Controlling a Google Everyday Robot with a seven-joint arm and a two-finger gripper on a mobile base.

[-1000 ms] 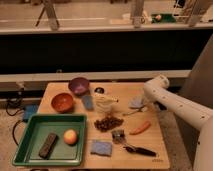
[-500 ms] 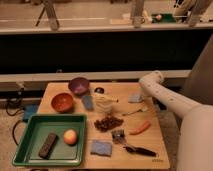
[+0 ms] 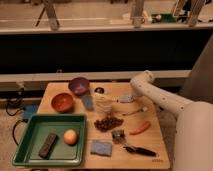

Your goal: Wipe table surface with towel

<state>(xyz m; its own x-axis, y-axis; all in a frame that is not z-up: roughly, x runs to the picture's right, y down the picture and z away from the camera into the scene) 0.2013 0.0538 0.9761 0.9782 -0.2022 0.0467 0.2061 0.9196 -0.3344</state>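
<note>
The towel (image 3: 125, 98), a small pale grey-blue cloth, lies on the light wooden table surface (image 3: 150, 160) near its far right side. My white arm reaches in from the right, bends at an elbow above the table's back edge and comes down onto the towel. The gripper (image 3: 132, 95) sits on the towel's right part and is mostly hidden by the arm and the cloth.
A clear cup (image 3: 103, 104), a narrow blue-grey item (image 3: 88, 102), an orange bowl (image 3: 62, 102) and a purple bowl (image 3: 79, 85) stand left of the towel. Nearer lie a brown pile (image 3: 108, 122), a carrot (image 3: 140, 128), a dark blue cloth (image 3: 101, 147) and a black-handled tool (image 3: 136, 149). The green tray (image 3: 30, 152) sits front left.
The arm's elbow has swung left along the table's back edge, and the gripper and towel have slid left toward the clear cup. Everything else stays put.
</note>
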